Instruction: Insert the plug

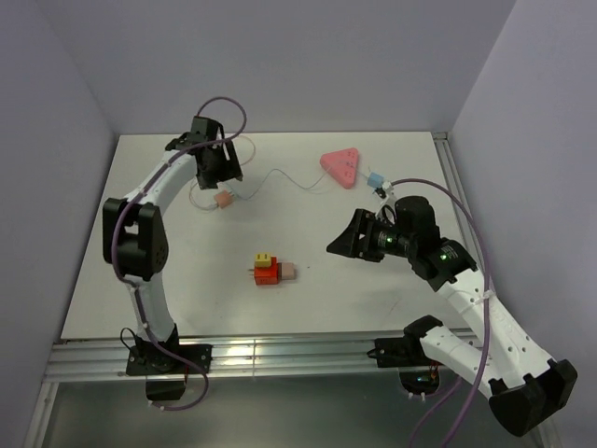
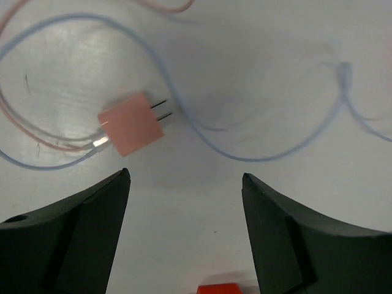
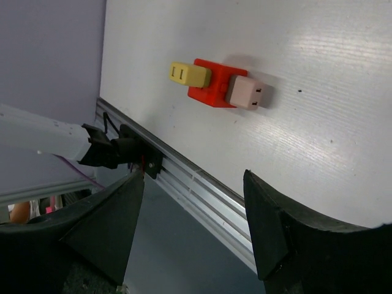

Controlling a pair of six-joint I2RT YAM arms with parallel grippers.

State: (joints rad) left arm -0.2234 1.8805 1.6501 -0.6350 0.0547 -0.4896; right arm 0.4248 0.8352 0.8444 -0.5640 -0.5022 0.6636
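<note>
Plug (image 1: 375, 179), light blue: on table (image 1: 308, 317), just beside pink socket strip (image 1: 340, 168) at its 3 o'clock, ungripped.
Left gripper (image 2: 184, 177): jaws wide apart, empty; pink pronged block (image 2: 131, 124) at its 11 o'clock.
Right gripper (image 3: 193, 177): jaws apart, empty.

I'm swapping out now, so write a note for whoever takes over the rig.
Left gripper: open, empty, a pink plug lying just ahead of it.
Right gripper: open, empty, facing the red block.
Blue plug: lying beside the pink triangle, not held, not plugged in.
Done: nothing that shows.
Left: pick up the blue plug and insert it.
</note>
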